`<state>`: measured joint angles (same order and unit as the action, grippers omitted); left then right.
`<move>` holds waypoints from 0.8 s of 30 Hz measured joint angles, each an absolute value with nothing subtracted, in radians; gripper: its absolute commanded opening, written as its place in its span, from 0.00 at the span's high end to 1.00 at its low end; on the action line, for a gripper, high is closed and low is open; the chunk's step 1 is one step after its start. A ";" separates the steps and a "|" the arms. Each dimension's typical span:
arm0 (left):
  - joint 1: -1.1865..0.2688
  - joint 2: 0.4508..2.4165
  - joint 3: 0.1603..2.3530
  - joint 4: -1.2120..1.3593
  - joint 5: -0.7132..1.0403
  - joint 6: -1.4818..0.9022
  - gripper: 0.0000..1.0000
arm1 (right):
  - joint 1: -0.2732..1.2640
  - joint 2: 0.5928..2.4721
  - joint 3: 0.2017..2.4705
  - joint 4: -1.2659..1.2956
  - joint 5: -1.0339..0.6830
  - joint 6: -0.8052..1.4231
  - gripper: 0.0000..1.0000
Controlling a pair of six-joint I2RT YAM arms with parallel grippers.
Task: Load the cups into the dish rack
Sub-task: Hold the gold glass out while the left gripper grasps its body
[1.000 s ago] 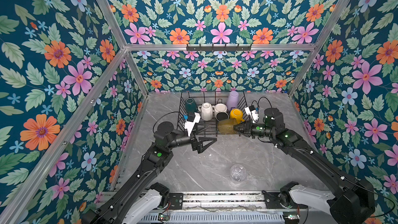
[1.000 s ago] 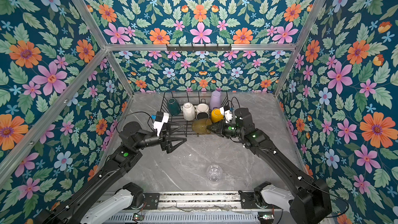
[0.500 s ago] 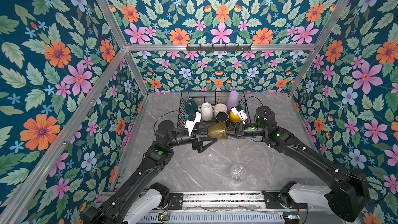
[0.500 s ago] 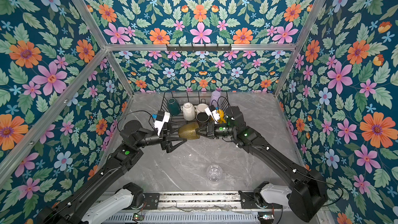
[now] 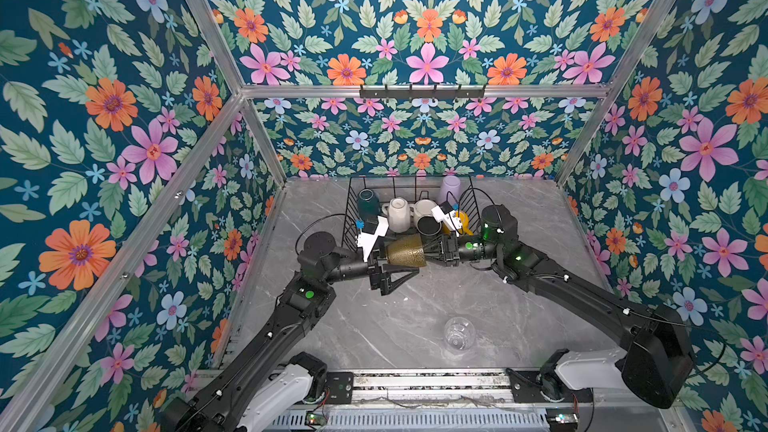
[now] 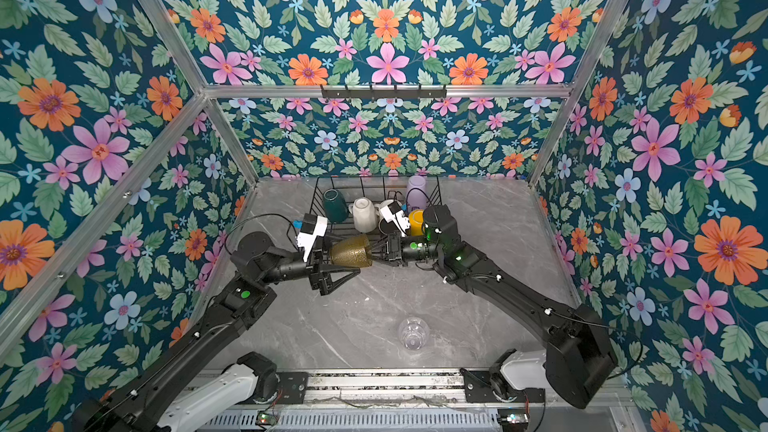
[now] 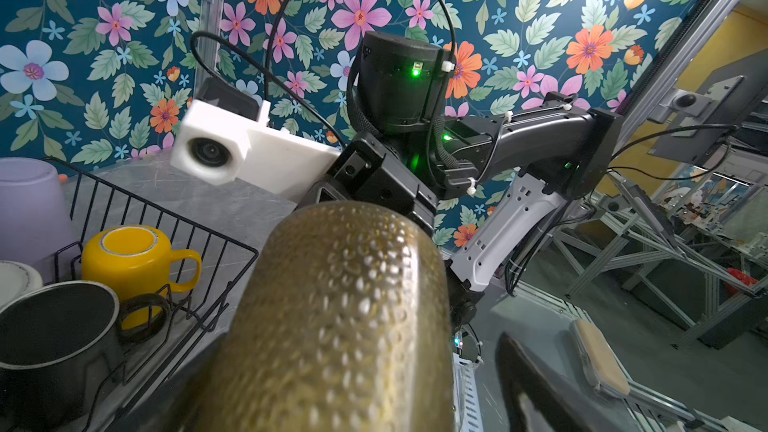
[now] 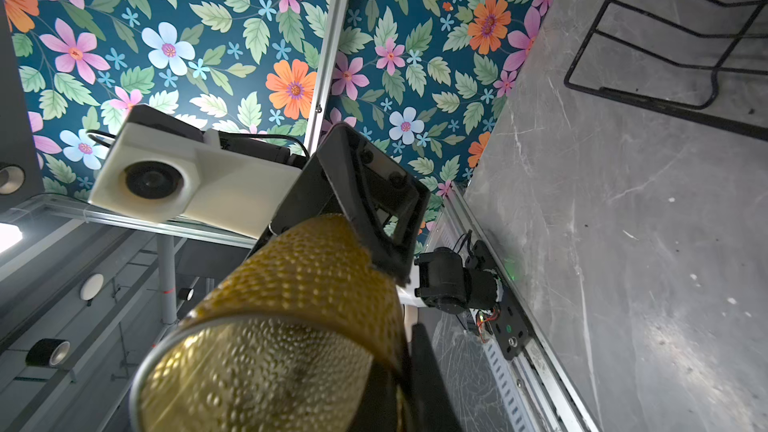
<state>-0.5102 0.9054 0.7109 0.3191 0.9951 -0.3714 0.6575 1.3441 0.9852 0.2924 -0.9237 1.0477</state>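
- six cups (image 5: 398,214) in the rack (image 5: 415,179).
- amber glass (image 5: 405,250) mid-air just in front of it, right claw (image 5: 432,249) pinching its rim; left claw (image 5: 397,263) spread around it.
- clear glass (image 5: 458,333) on table (image 5: 519,305), well apart: not yet loaded.

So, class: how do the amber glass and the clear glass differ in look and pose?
The amber glass is tinted and dimpled; the clear glass is colourless. The amber glass lies sideways in the air, gripped by the right gripper; the clear glass stands free on the table. Both are outside the dish rack.
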 measured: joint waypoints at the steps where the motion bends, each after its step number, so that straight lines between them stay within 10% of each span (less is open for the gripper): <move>1: -0.510 0.906 0.712 0.321 0.995 -0.371 0.05 | 0.660 1.348 0.985 0.305 -0.926 1.052 1.00; 24: -0.506 0.919 0.717 0.350 0.992 -0.422 0.47 | 0.677 1.407 0.981 0.454 -0.984 1.137 1.00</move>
<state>-0.5056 0.9192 0.7166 0.3500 0.9920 -0.4225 0.6769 1.4071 0.9806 0.4541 -0.9840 1.1370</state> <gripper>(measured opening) 0.626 0.068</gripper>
